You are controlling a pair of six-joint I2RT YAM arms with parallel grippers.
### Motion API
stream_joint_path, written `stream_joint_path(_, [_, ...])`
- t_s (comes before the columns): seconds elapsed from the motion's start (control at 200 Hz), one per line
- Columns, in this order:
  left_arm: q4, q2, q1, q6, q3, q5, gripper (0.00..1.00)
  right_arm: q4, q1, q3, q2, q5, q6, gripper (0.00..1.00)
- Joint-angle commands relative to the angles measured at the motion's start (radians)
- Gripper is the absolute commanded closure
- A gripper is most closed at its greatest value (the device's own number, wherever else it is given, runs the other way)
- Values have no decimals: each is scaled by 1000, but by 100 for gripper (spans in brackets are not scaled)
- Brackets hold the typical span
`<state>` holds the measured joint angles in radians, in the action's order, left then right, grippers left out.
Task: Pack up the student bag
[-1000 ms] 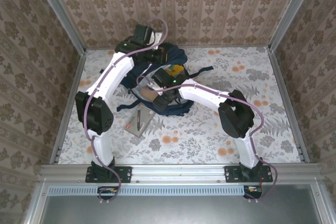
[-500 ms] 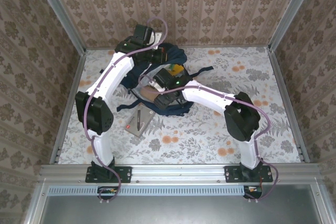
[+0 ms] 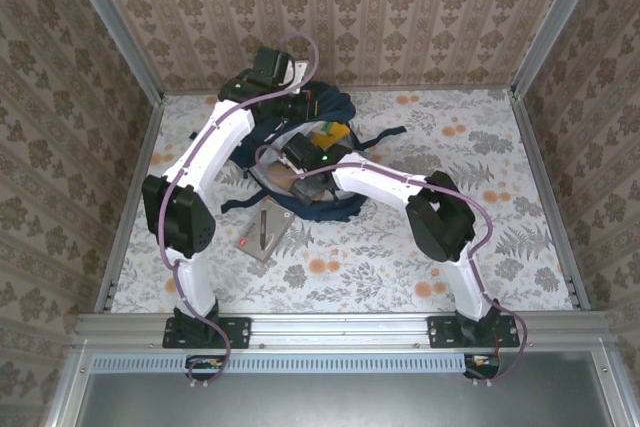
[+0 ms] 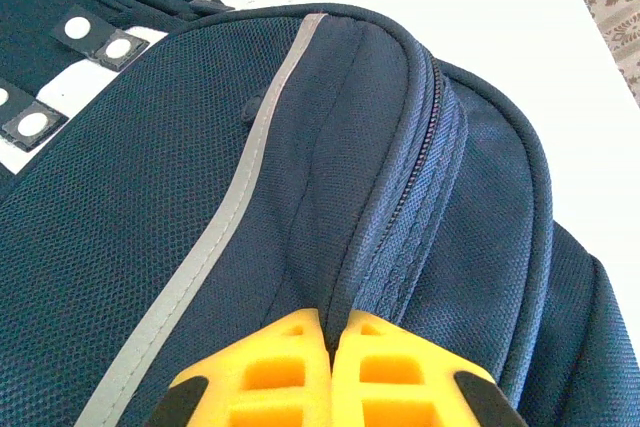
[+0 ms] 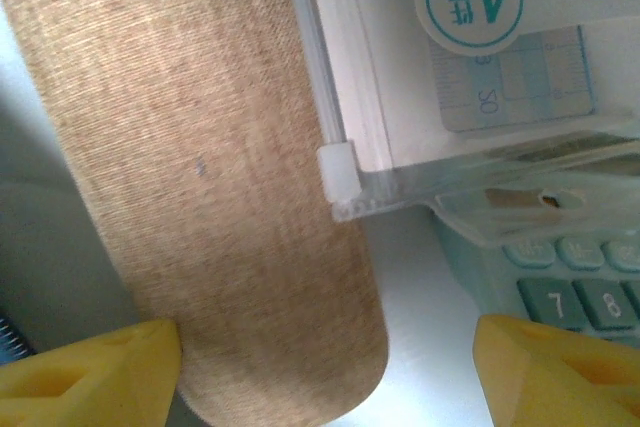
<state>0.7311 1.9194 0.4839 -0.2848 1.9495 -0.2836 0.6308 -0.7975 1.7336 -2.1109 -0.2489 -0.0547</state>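
Tightly closed, the left gripper (image 4: 330, 347) pinches a fold of the navy mesh bag (image 4: 200, 177) between yellow foam tips; the right gripper (image 5: 325, 377), jaws apart, hangs inside over a tan woven pouch (image 5: 200, 147) and clear plastic case (image 5: 400, 97).

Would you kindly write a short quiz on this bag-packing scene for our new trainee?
1. True or false: the left gripper is shut on fabric of the student bag.
2. Which item near the right gripper has number keys? A) a banana B) a calculator C) a mug
3. Fill in: the right gripper's jaws stand ____.
Key: 1 true; 2 B; 3 open.
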Motion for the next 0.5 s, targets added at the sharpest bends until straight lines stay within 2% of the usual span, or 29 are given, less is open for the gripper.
stream_joint_path(0.0, [-35,-71,15,-20,17,-50,100,-73,-18,-55,147,34,64,21])
stream_joint_path(0.145, [-34,-52,2,-17,37,-48,100,-131,-81,-176,262,75,146,20])
stream_joint_path(0.27, [-35,-43,-14,-12,49,-37,100,-181,-153,-258,298,88,282,20])
stream_joint_path(0.375, [-34,-36,-21,-12,58,-43,100,-274,-242,-322,286,45,358,20])
stream_joint_path(0.395, [-33,-36,-49,-12,59,-46,100,-292,-259,-328,279,41,369,21])
stream_joint_path(0.495, [-27,-33,-69,-9,62,-56,100,-300,-336,-278,189,-23,398,20])
